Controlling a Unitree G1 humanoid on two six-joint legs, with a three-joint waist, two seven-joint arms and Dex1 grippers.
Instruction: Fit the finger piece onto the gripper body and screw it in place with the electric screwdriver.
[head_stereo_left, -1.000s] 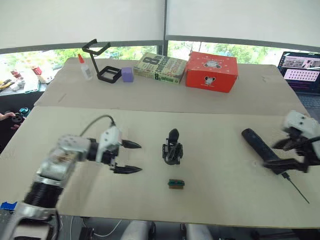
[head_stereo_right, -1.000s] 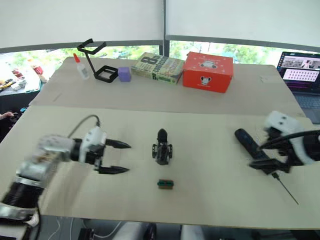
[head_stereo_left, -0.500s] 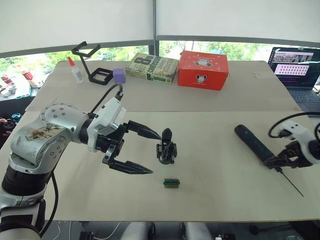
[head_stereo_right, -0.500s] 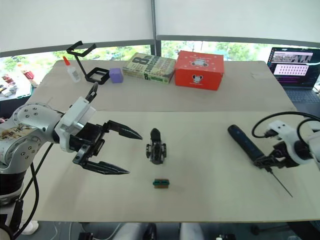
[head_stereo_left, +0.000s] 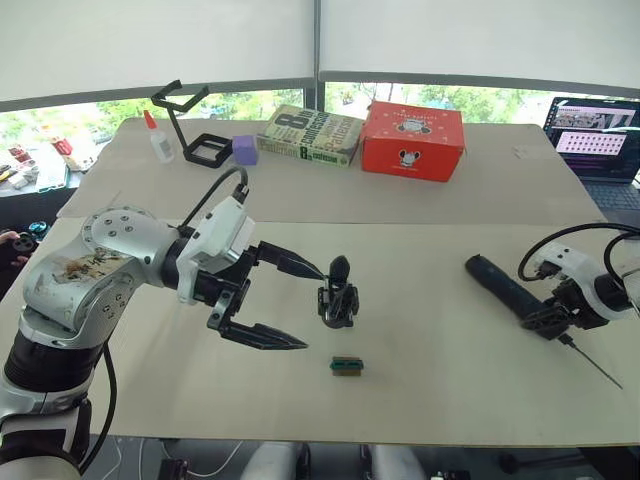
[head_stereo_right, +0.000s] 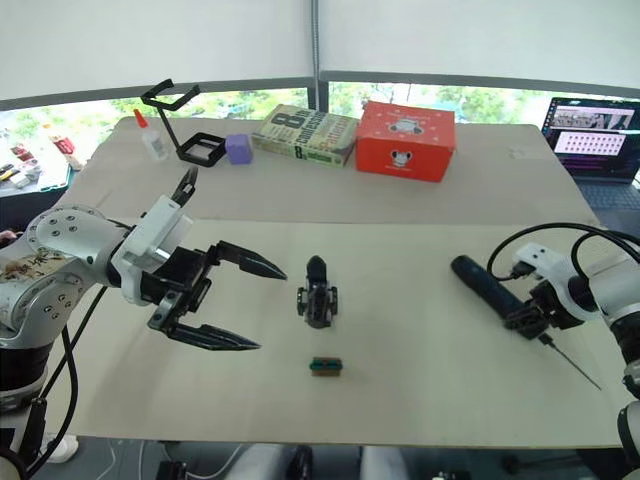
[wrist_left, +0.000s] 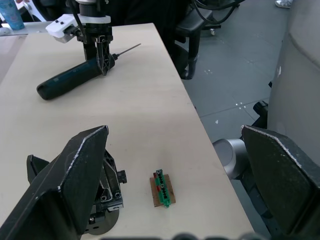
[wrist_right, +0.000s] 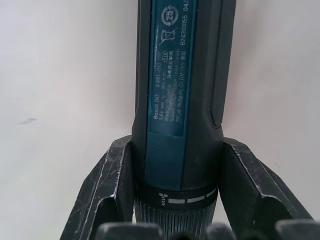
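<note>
The gripper body (head_stereo_left: 338, 298) stands upright at mid-table with a pointed black finger sticking up. That finger is the finger piece. My left gripper (head_stereo_left: 310, 308) hovers just left of the body, wide open and empty, one fingertip level with the body's top and the other lower. The electric screwdriver (head_stereo_left: 505, 290) lies on the table at the right, its thin bit pointing to the front right. My right gripper (head_stereo_left: 545, 320) is shut on its front collar; the right wrist view shows the fingers (wrist_right: 112, 190) pressed to both sides of the barrel (wrist_right: 180, 90).
A small green-and-black block (head_stereo_left: 346, 366) lies in front of the gripper body. Along the far side stand a red box (head_stereo_left: 412, 140), a book (head_stereo_left: 310, 135), a purple cube (head_stereo_left: 243, 149), a black stand (head_stereo_left: 190, 125) and a glue bottle (head_stereo_left: 156, 138). A laptop (head_stereo_left: 595, 135) sits far right.
My right gripper has come down onto the screwdriver's collar and closed on it. My left gripper came in toward the gripper body, then held still. The camera shifted slightly.
</note>
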